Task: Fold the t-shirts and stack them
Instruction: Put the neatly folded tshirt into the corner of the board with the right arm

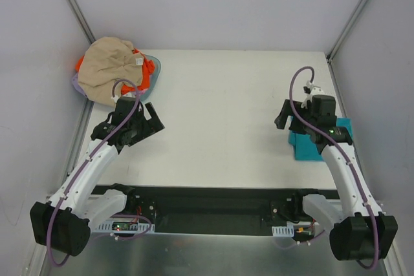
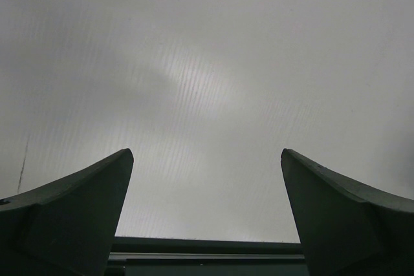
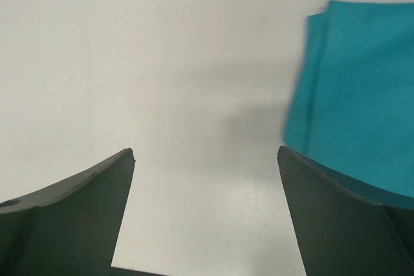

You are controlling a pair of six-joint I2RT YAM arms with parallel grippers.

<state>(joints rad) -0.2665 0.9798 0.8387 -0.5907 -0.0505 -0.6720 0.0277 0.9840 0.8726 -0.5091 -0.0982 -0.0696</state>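
Top external | we see the teal t-shirt [image 1: 301, 149] folded at the table's right, likely the stack's base | right gripper [image 1: 283, 121] wide open, empty, beside it | left gripper [image 1: 154, 119] wide open, empty, near the beige t-shirt [image 1: 110, 69] heaped over the orange t-shirt [image 1: 147, 68] in the basket [image 1: 156, 68]

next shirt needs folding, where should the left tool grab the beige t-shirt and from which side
Probably a raised fold on the near-right edge of the beige t-shirt, from above and the near side. It lies crumpled on top of the basket, over the orange t-shirt, so that edge is free and nearest the open left tool.
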